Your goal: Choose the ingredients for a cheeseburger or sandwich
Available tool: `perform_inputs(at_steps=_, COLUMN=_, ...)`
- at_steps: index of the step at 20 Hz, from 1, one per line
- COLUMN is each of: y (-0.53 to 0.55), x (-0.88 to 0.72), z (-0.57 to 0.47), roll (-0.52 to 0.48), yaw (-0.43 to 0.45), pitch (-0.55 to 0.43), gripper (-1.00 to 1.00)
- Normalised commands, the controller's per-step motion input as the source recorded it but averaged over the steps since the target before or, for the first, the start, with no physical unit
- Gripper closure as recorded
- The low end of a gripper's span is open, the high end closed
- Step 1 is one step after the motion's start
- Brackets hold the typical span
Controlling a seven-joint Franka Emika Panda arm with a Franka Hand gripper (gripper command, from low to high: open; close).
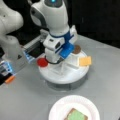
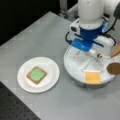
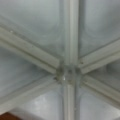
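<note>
Above the divided tray (image 2: 75,67), hand (image 1: 59,65), plate (image 2: 51,67) nearby

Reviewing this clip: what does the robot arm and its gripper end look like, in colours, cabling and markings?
In both front views the arm is glossy white with rounded shells and, in one view, a blue light at its top edge. Its wrist carries a bright blue bracket and a black cable looping below. The gripper's fingers are not clearly visible.

White rounded arm (image 1: 51,15), blue wrist bracket (image 2: 83,43), black cable (image 1: 53,62)
</note>
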Motion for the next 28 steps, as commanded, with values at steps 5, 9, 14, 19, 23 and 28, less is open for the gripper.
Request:
perform_inputs(at_steps=5, y=0.06, x=-0.25, z=-0.19, roll=-0.149, yaw=0.026, pitch=-0.232, gripper=-1.00)
perform_inputs(at_steps=9, y=0.04, x=-0.26, z=-0.21, roll=-0.134, yaw=0.050, pitch=-0.247, gripper=-1.00)
perform_inputs(at_steps=14, y=0.05, x=-0.25, z=-0.21, roll=-0.136, yaw=0.048, pitch=-0.231, gripper=-1.00)
perform_inputs(at_steps=19, y=0.08, x=-0.23, z=-0.16, roll=-0.146, yaw=0.034, pitch=-0.209, gripper=-1.00)
perform_inputs(at_steps=23, y=0.09, x=-0.22, z=-0.16, roll=-0.139, yaw=0.037, pitch=-0.224, gripper=-1.00)
perform_inputs(at_steps=28, y=0.10, x=-0.24, z=-0.17, roll=-0.122, yaw=0.033, pitch=-0.217, gripper=-1.00)
